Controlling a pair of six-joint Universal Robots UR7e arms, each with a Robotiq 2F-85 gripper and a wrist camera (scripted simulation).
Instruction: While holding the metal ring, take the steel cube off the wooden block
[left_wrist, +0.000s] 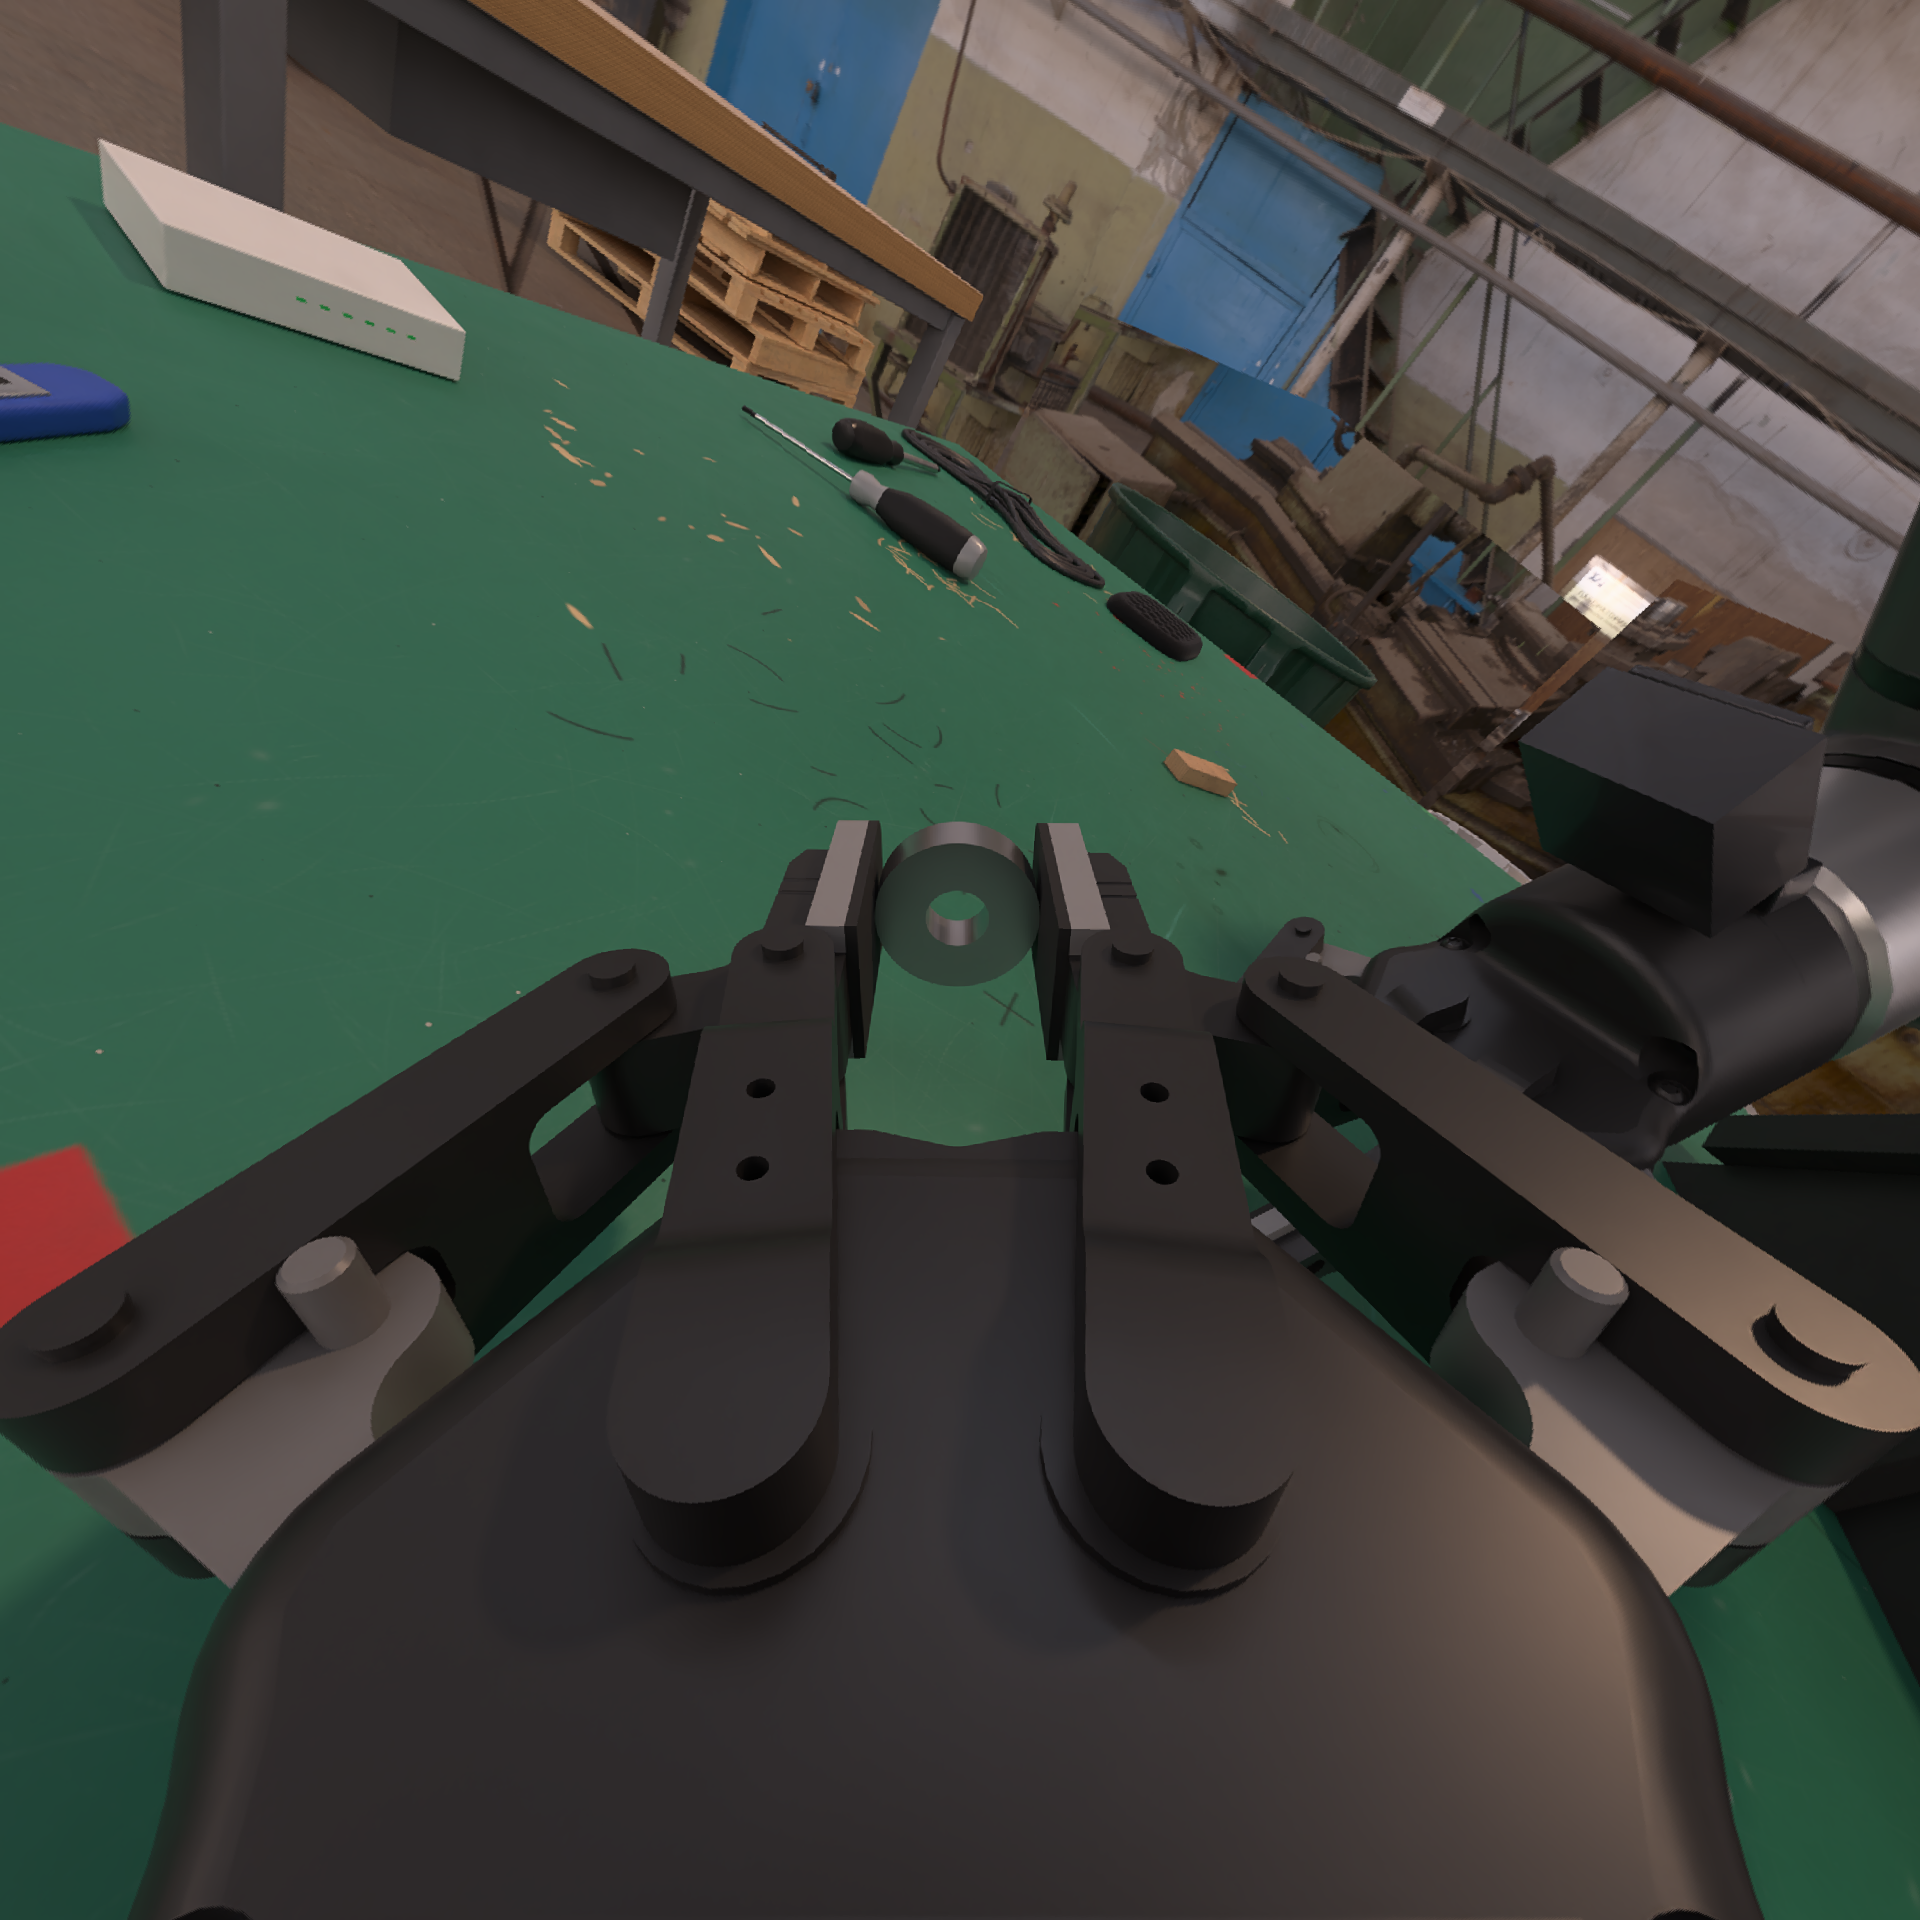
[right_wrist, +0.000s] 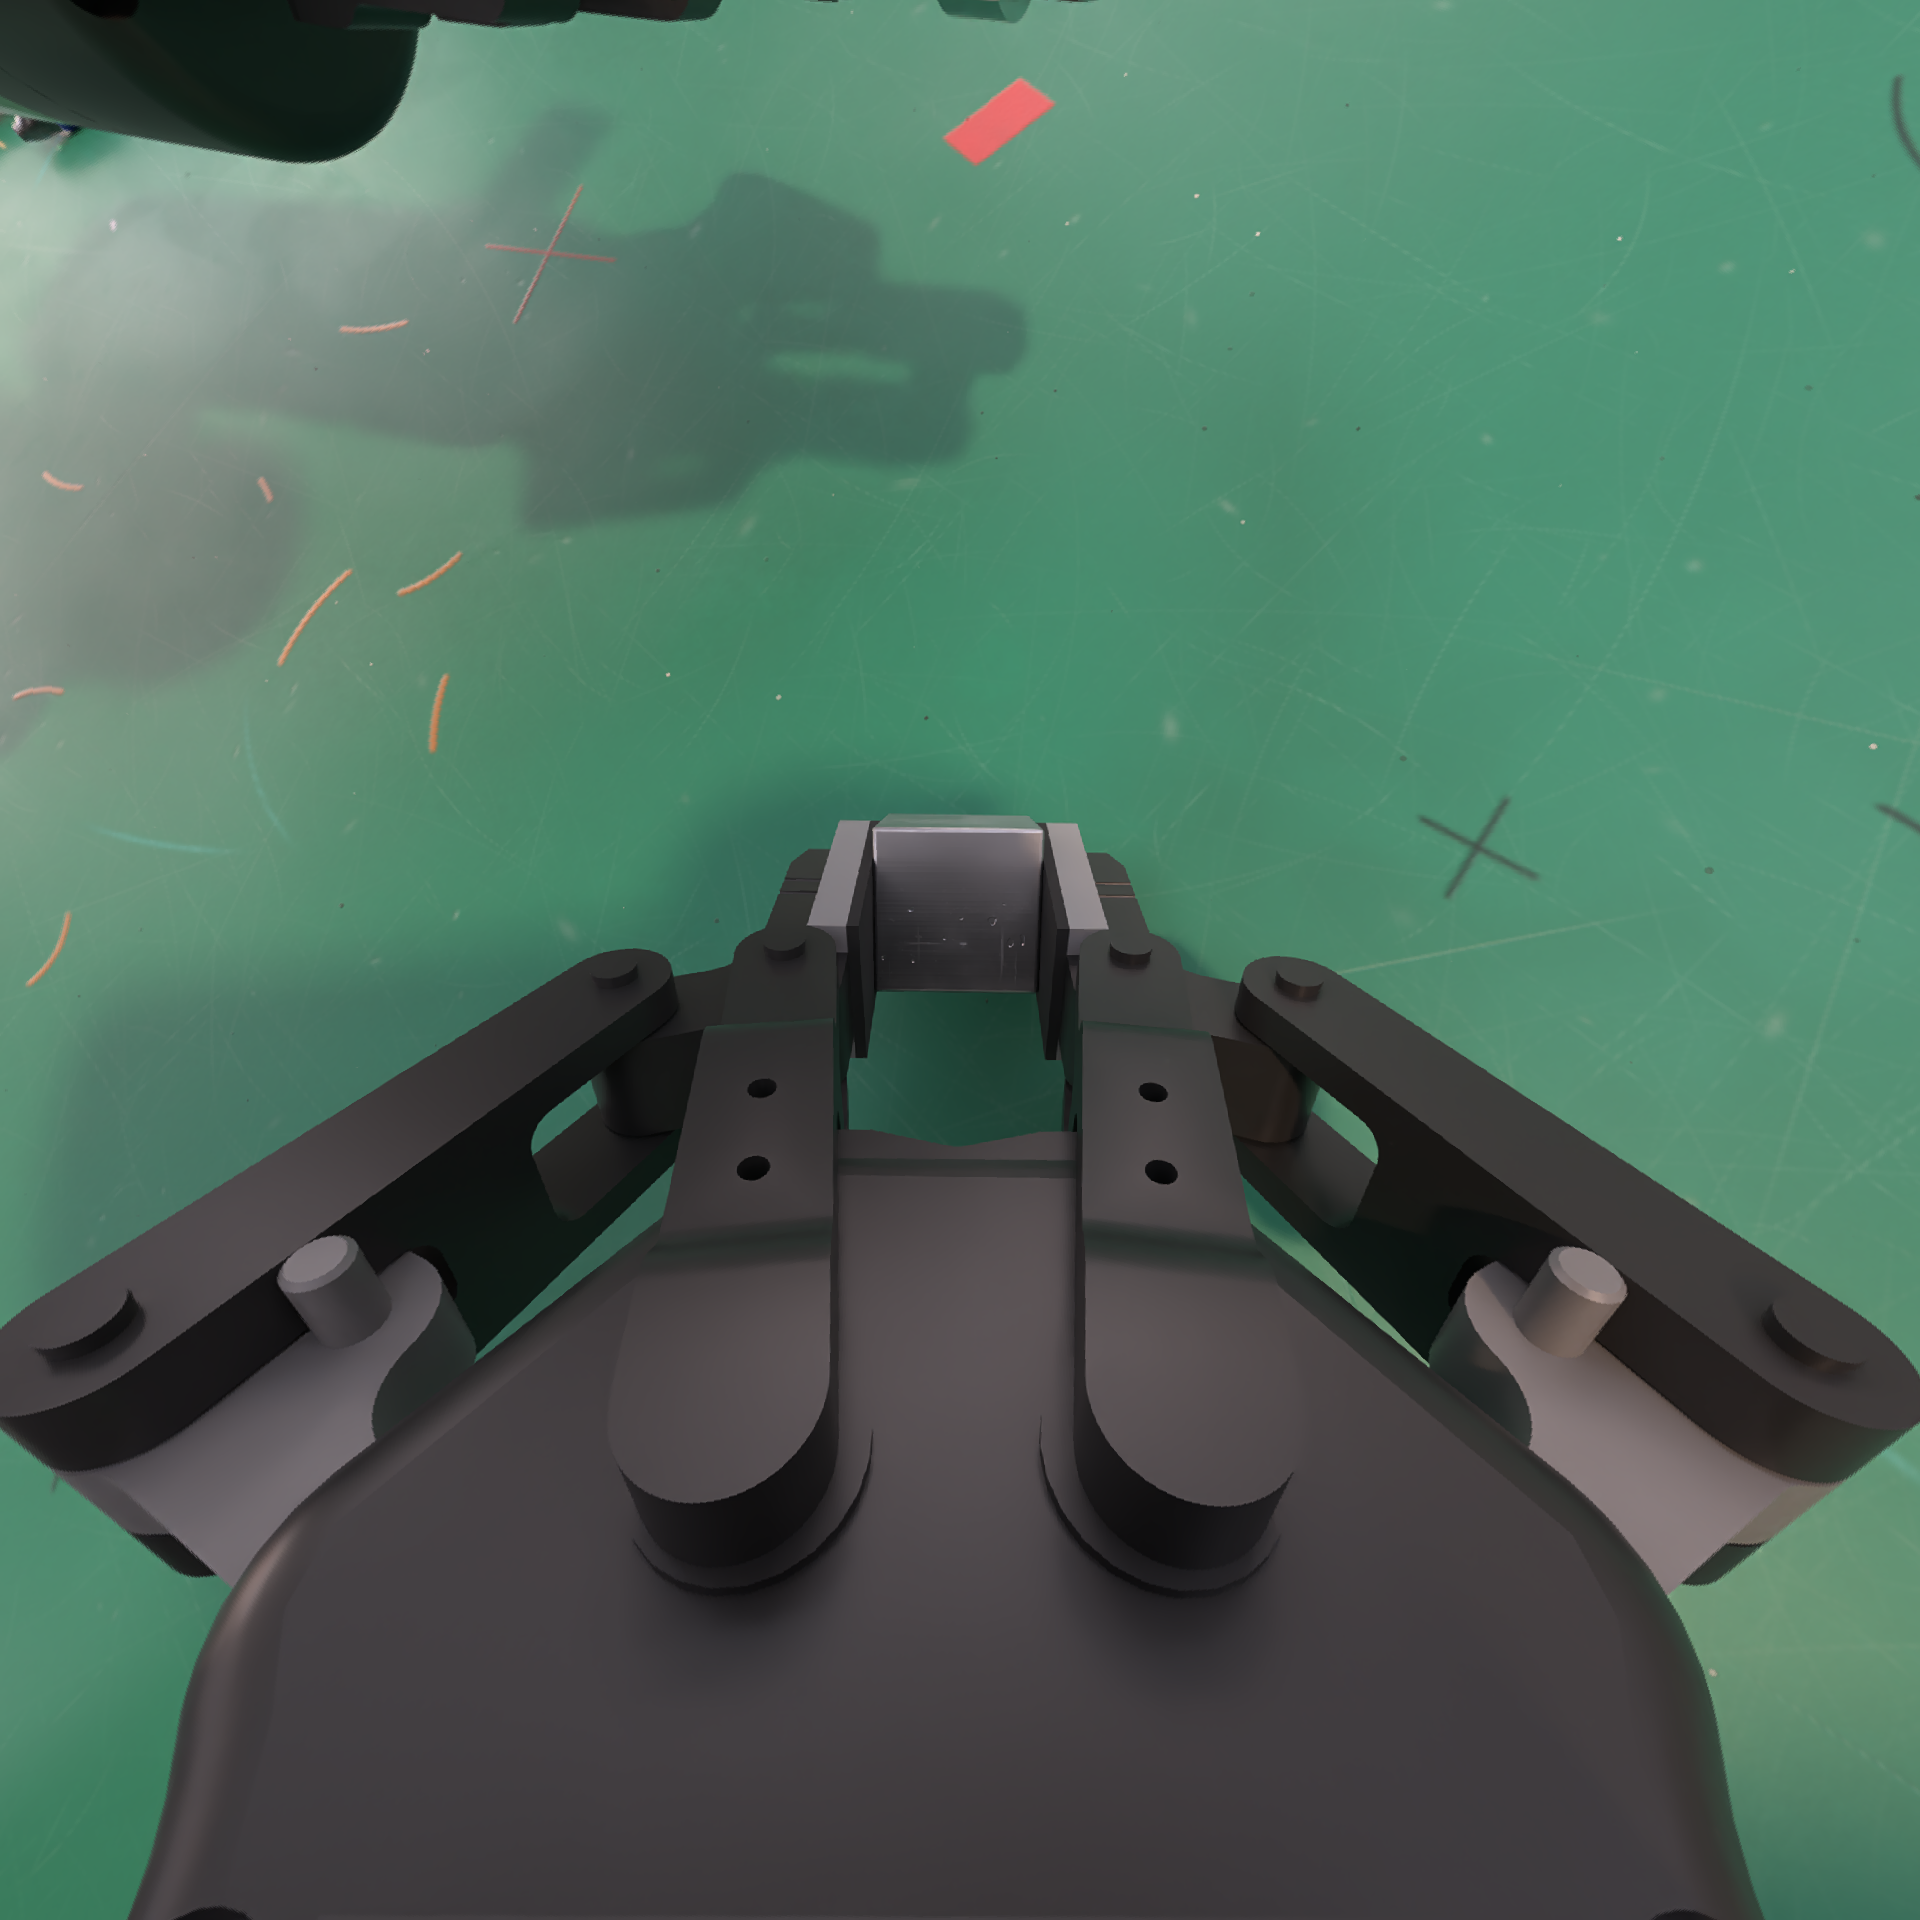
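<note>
In the left wrist view my left gripper (left_wrist: 957, 868) is shut on a grey metal ring (left_wrist: 920, 951), held upright by its rim above the green mat, its hole facing the camera. A small tan wooden block (left_wrist: 1200, 772) lies on the mat beyond it to the right, with nothing on it. In the right wrist view my right gripper (right_wrist: 957, 868) is shut on the steel cube (right_wrist: 956, 914), held between the pads over bare green mat. The wooden block is not in that view. The right arm's wrist (left_wrist: 1621, 914) shows at the right of the left wrist view.
A white box (left_wrist: 281, 260) and a blue object (left_wrist: 62, 400) sit at the far left. Two screwdrivers (left_wrist: 914, 520), a black cable (left_wrist: 1023, 520) and a black oval pad (left_wrist: 1153, 625) lie near the far table edge. A red patch (right_wrist: 997, 120) marks the mat. A green bin (left_wrist: 1236, 613) stands beyond the edge.
</note>
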